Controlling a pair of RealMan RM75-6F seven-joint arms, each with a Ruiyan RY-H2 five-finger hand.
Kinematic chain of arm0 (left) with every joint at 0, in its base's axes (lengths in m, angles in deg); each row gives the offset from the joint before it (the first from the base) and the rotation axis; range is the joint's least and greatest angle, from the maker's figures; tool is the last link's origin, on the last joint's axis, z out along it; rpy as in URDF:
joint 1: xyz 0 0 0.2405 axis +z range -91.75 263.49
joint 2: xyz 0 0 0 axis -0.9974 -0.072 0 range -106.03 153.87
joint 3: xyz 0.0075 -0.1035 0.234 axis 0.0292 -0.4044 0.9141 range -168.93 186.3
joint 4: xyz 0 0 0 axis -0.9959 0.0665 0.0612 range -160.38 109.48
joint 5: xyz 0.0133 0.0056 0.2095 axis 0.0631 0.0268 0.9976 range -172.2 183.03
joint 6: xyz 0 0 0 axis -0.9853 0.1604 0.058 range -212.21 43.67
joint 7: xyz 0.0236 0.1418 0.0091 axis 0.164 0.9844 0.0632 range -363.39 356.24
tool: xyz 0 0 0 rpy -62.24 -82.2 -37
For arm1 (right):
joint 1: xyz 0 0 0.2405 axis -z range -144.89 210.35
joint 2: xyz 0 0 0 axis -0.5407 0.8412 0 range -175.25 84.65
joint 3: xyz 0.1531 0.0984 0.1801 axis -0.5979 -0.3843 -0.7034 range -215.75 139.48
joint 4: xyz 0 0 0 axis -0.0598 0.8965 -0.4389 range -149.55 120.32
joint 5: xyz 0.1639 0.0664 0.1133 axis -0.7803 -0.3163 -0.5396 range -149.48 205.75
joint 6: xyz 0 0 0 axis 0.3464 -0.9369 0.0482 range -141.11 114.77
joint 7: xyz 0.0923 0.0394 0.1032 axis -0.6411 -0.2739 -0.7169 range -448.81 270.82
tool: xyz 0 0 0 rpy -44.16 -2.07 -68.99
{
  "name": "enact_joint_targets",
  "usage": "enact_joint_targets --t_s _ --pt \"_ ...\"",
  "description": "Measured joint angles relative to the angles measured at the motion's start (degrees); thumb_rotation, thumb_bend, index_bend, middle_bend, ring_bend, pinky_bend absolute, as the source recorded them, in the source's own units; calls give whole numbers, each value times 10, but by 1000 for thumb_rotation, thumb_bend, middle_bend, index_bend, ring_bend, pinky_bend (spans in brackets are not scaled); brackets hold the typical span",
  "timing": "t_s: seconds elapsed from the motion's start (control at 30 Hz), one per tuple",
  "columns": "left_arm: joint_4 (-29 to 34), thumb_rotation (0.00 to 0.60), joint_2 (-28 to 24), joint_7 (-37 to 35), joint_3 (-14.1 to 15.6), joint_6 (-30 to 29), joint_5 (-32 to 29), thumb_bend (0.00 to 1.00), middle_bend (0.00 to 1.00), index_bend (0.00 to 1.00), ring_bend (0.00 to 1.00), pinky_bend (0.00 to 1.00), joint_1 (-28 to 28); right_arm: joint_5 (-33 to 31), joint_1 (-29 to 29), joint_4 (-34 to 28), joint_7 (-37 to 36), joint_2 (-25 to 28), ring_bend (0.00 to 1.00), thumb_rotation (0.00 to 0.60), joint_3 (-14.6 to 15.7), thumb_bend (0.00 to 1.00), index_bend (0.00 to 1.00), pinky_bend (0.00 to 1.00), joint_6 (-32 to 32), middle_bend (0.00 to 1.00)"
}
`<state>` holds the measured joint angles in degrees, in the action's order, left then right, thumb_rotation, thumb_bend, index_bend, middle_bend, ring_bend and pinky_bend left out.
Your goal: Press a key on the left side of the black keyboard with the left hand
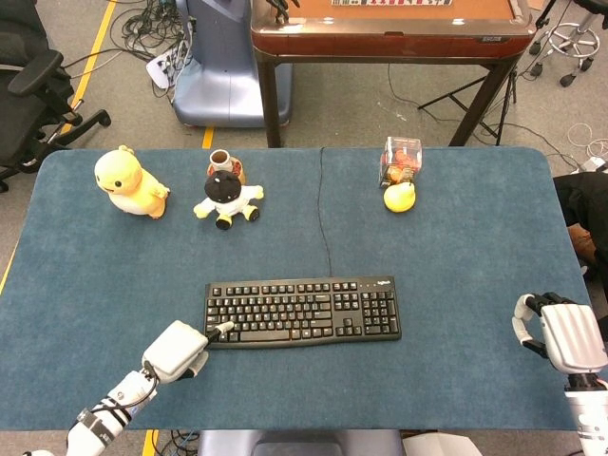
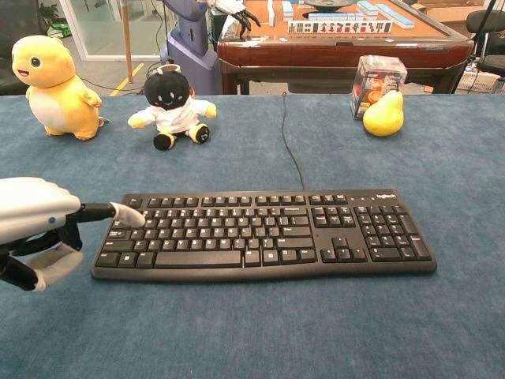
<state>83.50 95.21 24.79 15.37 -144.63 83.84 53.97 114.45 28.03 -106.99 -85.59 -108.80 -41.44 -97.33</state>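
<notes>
Evenly and brightly lit from overhead, with no hard glare. Only soft, short shadows under the yellow plush chick [image 1: 130, 181] and the black keyboard [image 2: 264, 234]. Sharp in both views; slightly soft on the near left hand [image 2: 35, 225] at the chest-view edge.

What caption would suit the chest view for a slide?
Left hand points a finger over the left end of the black keyboard, plush toys behind.
</notes>
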Motion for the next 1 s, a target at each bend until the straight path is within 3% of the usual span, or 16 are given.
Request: enact_joint_targets --t_s 0.2,0.3,0.43,0.67,1.0 --pt "-33 600 -2 -11 20 -96 60 507 422 177 489 817 63 -1 -1 0 3 -1 488 600 1 521 669 647 2 594" --pt "-48 600 -8 -17 29 -134 76 498 345 262 435 775 96 -2 -1 0 5 -3 488 600 1 521 669 646 3 592" --pt "-78 600 -5 -31 35 -190 98 498 346 384 430 757 132 -3 0 0 8 -3 488 600 0 520 669 646 2 591" --pt "-147 600 2 -80 36 -279 140 498 475 459 467 757 197 1 -2 -2 11 -2 488 600 1 520 669 647 3 587" --pt "-161 600 -11 -113 14 -269 133 498 482 464 471 757 213 -11 -4 1 -5 3 488 600 -5 520 669 646 9 586"
